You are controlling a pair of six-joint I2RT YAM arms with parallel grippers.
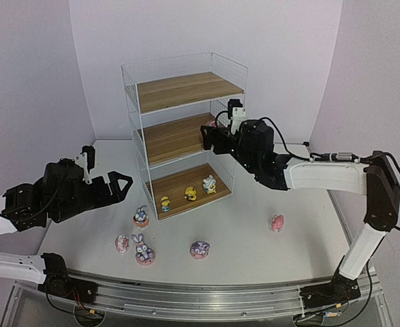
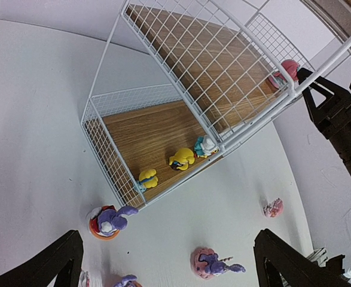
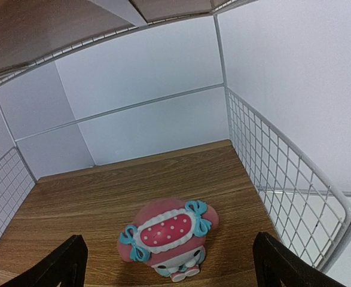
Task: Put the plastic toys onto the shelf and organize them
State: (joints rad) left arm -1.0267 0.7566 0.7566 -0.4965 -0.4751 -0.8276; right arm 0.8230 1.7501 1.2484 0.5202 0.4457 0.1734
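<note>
The shelf [image 1: 140, 129] stands at the back of the table. My right gripper [image 1: 210, 139] reaches into its middle level, open, with a pink toy with blue bows [image 3: 163, 230] sitting free on the board [image 3: 133, 179] between its spread fingers [image 3: 61, 266]. On the bottom board stand two yellow toys [image 1: 165, 203] [image 1: 191, 194] and a white one [image 1: 209, 184]. Several toys rest on the table: a bunny [image 1: 141, 216], a pink-white one [image 1: 122, 243], another bunny [image 1: 144, 249], a purple one on a pink base [image 1: 200, 249] and a pink one [image 1: 277, 222]. My left gripper [image 1: 121, 187] hovers open and empty above them.
The white table [image 1: 254, 238] ends in a metal rail [image 1: 206, 293] at the near edge. The shelf's wire side panels [image 3: 271, 167] close in the middle board on the right and left. The right arm's elbow [image 1: 383, 191] stands tall at the right.
</note>
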